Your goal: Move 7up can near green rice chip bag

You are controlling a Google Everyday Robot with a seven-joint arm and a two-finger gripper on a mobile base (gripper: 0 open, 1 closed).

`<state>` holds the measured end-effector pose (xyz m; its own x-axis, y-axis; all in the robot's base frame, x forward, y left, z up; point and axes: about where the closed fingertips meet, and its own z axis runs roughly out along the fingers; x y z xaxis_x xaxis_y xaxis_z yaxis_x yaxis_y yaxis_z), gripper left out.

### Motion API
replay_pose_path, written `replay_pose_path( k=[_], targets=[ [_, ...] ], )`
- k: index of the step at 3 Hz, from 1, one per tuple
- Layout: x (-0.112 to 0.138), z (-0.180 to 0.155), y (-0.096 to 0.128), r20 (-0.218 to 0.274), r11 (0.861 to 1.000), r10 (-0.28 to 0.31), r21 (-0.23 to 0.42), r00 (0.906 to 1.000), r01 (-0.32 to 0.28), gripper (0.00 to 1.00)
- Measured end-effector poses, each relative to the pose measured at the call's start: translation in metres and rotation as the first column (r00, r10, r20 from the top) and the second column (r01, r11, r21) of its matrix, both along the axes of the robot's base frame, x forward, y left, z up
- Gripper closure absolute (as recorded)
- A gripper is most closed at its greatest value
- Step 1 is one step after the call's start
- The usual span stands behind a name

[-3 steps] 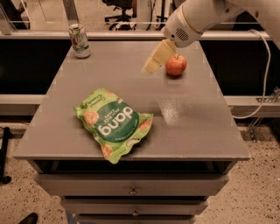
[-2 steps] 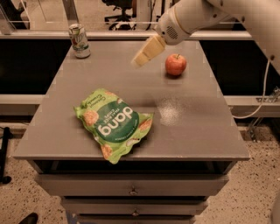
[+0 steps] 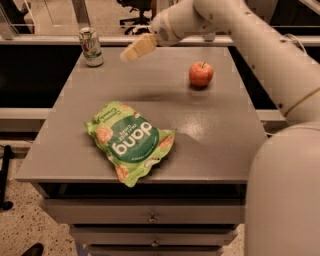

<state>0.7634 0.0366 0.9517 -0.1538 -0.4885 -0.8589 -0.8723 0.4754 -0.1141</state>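
The 7up can (image 3: 91, 46) stands upright at the far left corner of the grey table (image 3: 220, 135). The green rice chip bag (image 3: 129, 140) lies flat near the table's front left, its "dang" circle facing up. My gripper (image 3: 135, 48) hangs above the far middle of the table, to the right of the can and apart from it. It holds nothing that I can see.
A red apple (image 3: 201, 74) sits at the far right of the table. My white arm (image 3: 260, 55) reaches in from the right. Drawers (image 3: 150, 218) are under the table front. An office chair (image 3: 137, 12) stands behind.
My gripper has moved left across the far side of the table, from beside the apple toward the can. The can, bag and apple have not moved.
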Motion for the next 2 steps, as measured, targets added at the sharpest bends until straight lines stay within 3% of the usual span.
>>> replay_pose_path(
  k=[2],
  targets=[
    [0.049, -0.010, 0.094, 0.112, 1.000, 0.001, 0.028, 0.9937, -0.004, 0.00]
  ],
)
